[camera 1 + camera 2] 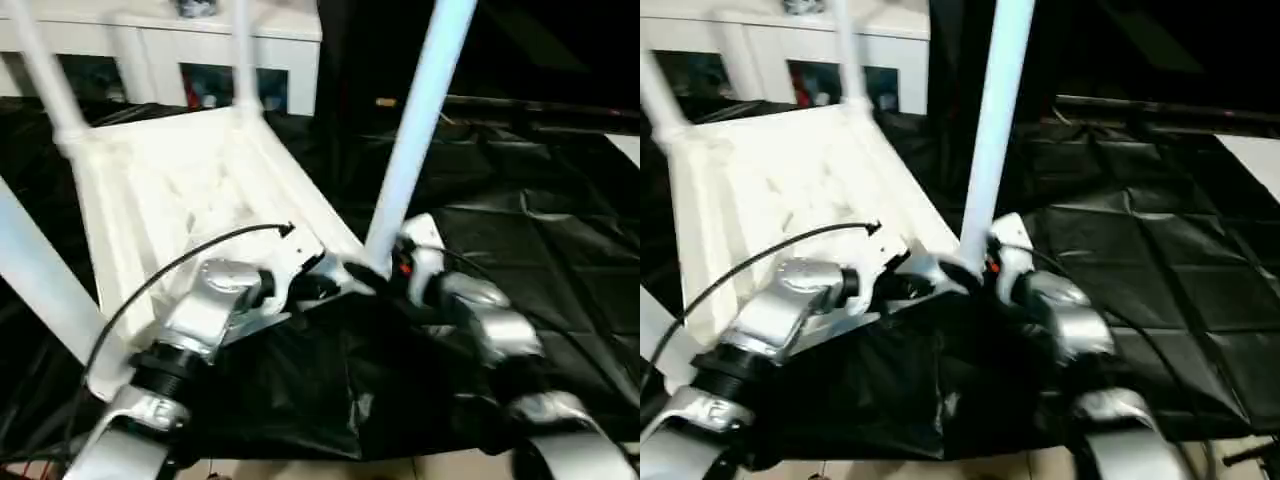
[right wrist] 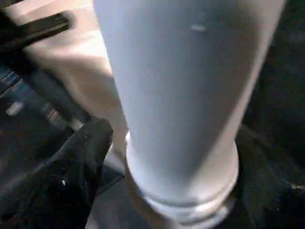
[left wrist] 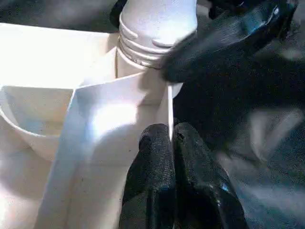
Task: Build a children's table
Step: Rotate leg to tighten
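Observation:
The white tabletop (image 1: 180,190) lies upside down on a black sheet, ribbed underside up. White legs stand in its corner sockets: far left (image 1: 45,70), far right (image 1: 243,50), near left (image 1: 40,280). The near-right leg (image 1: 415,130) rises from the corner by my grippers; its threaded base (image 3: 152,33) sits at the socket. My left gripper (image 3: 171,136) is shut on the thin rim wall of the tabletop beside that corner. My right gripper (image 1: 385,265) is closed around the bottom of the near-right leg (image 2: 186,95), with one black finger (image 2: 81,157) beside the tube.
The black sheet (image 1: 540,220) covers the floor around the tabletop and stretches wide to the right. A white cabinet (image 1: 150,45) with glass doors stands behind the tabletop. A black cable (image 1: 170,270) arcs over my left forearm. Pale floor (image 1: 330,468) shows at the near edge.

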`<state>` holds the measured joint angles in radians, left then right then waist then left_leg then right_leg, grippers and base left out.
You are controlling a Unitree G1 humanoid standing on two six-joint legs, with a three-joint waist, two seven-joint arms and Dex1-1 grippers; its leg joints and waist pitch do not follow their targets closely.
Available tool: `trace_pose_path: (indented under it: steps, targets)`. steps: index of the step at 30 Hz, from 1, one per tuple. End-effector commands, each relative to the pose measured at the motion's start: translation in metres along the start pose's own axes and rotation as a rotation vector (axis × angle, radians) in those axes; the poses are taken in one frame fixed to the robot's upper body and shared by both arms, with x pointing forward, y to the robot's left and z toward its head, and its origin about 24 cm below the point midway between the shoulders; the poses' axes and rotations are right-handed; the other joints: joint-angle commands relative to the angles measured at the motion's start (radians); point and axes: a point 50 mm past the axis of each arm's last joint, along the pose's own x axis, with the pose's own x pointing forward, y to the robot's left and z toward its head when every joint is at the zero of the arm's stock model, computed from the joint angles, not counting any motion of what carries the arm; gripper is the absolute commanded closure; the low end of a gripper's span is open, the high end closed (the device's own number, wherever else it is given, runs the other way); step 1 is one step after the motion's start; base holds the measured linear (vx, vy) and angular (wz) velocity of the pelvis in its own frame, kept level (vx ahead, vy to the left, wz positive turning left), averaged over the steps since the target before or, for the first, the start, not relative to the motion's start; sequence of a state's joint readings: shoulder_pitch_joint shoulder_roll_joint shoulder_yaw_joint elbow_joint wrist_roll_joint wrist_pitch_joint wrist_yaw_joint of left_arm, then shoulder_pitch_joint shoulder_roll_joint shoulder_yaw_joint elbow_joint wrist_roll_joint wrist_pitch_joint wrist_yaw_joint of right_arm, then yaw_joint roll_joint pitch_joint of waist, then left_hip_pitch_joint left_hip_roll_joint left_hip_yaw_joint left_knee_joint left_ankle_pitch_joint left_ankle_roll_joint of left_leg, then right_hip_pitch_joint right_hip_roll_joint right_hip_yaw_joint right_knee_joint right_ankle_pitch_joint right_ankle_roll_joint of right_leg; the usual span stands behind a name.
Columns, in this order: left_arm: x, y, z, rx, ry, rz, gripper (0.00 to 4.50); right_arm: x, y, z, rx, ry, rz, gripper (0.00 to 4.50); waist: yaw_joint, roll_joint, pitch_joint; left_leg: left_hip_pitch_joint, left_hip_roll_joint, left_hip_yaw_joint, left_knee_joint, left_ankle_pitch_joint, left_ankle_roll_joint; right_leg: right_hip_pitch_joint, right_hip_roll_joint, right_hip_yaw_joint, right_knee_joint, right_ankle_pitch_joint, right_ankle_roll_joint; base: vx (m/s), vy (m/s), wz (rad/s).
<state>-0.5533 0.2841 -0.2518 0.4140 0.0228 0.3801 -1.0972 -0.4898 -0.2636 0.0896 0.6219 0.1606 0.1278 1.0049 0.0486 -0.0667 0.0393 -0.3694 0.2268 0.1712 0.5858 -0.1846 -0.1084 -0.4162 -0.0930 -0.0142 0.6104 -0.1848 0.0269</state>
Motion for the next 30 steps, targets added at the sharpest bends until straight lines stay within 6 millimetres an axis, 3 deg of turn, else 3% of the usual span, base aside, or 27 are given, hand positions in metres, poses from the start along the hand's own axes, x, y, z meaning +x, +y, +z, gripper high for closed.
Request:
trace_pose_path:
  steps: [1, 2, 7, 18, 21, 24, 27, 30]
  targets:
    - [0.009, -0.009, 0.014, 0.071, -0.064, -0.127, 4.5, 0.011, 0.028, 0.002, -0.03, 0.019, 0.29, 0.51, 0.003, 0.0, -0.055, 0.011, -0.007, 0.022, -0.067, -0.191, 0.082, 0.051, -0.011, 0.01, -0.064, -0.106, -0.247, 0.0, 0.0, 0.0]
    - [0.007, -0.009, 0.013, 0.07, -0.061, -0.144, 4.5, 0.008, 0.029, 0.002, -0.037, 0.024, 0.321, 0.51, 0.003, -0.004, -0.055, 0.008, -0.005, 0.021, -0.067, -0.19, 0.084, 0.05, -0.012, 0.01, -0.062, -0.108, -0.249, 0.0, 0.0, 0.0]
    - [-0.003, -0.002, 0.006, 0.09, -0.025, -0.188, 4.5, -0.003, 0.032, 0.001, -0.037, 0.06, 0.401, 0.69, 0.009, 0.003, -0.053, 0.013, -0.005, 0.022, -0.069, -0.205, 0.069, 0.046, -0.014, 0.011, -0.065, -0.135, -0.248, 0.0, 0.0, 0.0]
    - [-0.003, 0.003, 0.006, 0.084, -0.027, -0.178, 4.5, -0.003, 0.037, -0.001, -0.01, 0.063, 0.419, 1.68, 0.011, 0.003, -0.055, 0.01, -0.005, 0.02, -0.07, -0.204, 0.047, 0.048, -0.017, 0.011, -0.064, -0.146, -0.241, 0.0, 0.0, 0.0]
    - [-0.001, 0.005, 0.006, 0.073, -0.039, -0.135, 4.5, 0.002, 0.036, -0.002, 0.006, 0.041, 0.359, 1.77, 0.012, 0.003, -0.054, 0.009, -0.006, 0.019, -0.071, -0.205, 0.043, 0.048, -0.017, 0.01, -0.064, -0.154, -0.237, 0.0, 0.0, 0.0]
    - [0.002, 0.006, 0.009, 0.055, -0.061, -0.062, 4.5, 0.014, 0.026, -0.001, 0.022, -0.002, 0.19, 1.83, 0.006, 0.002, -0.055, 0.007, -0.005, 0.017, -0.074, -0.22, 0.026, 0.048, -0.019, 0.009, -0.066, -0.187, -0.227, 0.0, 0.0, 0.0]
    - [0.007, 0.004, 0.011, 0.031, -0.074, -0.009, 4.5, 0.026, 0.016, -0.004, 0.059, -0.004, 0.018, 1.85, -0.015, 0.005, -0.053, 0.003, -0.007, 0.013, -0.078, -0.259, -0.006, 0.046, -0.02, 0.008, -0.073, -0.281, -0.2, 0.0, 0.0, 0.0]
    - [0.013, -0.001, 0.012, 0.001, -0.079, 0.039, 4.5, 0.037, 0.01, -0.004, 0.099, -0.016, -0.121, 1.85, -0.024, 0.004, -0.054, -0.001, -0.008, 0.013, -0.078, -0.238, -0.004, 0.048, -0.017, 0.009, -0.072, -0.259, -0.199, 0.0, 0.0, 0.0]
